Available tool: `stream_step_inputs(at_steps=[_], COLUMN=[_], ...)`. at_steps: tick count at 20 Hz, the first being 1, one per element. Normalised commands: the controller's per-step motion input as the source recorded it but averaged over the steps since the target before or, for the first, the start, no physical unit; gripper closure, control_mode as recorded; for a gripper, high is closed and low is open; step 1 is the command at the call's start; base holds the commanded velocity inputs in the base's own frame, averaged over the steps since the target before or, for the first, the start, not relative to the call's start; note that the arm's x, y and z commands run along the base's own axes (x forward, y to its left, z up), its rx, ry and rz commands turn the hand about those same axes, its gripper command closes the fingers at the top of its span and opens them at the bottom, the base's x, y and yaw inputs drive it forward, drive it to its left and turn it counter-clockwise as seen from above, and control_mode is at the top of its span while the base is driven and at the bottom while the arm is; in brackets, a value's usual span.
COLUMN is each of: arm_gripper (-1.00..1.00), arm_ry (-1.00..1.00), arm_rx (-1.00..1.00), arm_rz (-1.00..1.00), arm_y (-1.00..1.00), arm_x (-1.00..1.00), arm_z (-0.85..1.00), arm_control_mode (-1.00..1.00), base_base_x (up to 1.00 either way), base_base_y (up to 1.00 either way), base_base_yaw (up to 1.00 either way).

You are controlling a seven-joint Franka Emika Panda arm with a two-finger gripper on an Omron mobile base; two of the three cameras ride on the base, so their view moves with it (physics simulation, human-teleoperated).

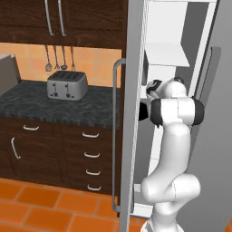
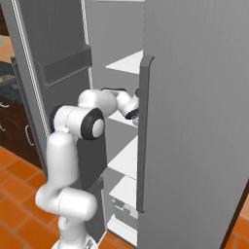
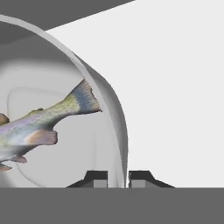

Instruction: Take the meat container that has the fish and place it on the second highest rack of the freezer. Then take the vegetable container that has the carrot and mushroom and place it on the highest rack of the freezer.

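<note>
I have the arm reaching into the open freezer (image 2: 116,58), with the fingers (image 3: 117,178) pinched narrow on the rim of the meat container (image 3: 114,113) at six o'clock in the hand view. The fish (image 3: 39,127) lies inside that clear round dish toward nine o'clock, tail up toward one o'clock. The dish appears to sit on a white shelf (image 3: 175,87), which I judge to be the second highest rack, though I cannot confirm which. So the first placement looks nearly finished, release pending; the carrot-and-mushroom container remains to fetch.
</note>
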Motion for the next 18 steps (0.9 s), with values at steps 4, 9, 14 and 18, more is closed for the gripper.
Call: stream_step_inputs(at_steps=[4,9,14,18], arm_gripper=[1.0,1.0,-1.0,-1.0], arm_ry=[-0.02,-0.01,0.0,0.0], arm_rx=[0.0,0.0,0.0,0.0], arm_rz=[0.0,-0.01,0.0,0.0], arm_y=[-0.07,0.03,0.0,0.0], arm_x=[0.34,0.0,0.0,0.0], arm_z=[-0.16,0.0,0.0,0.0], arm_control_mode=[-1.0,-1.0,-1.0,-1.0], base_base_x=[0.0,0.0,0.0,0.0], base_base_y=[0.0,0.0,0.0,0.0], base_base_yaw=[0.0,0.0,0.0,0.0])
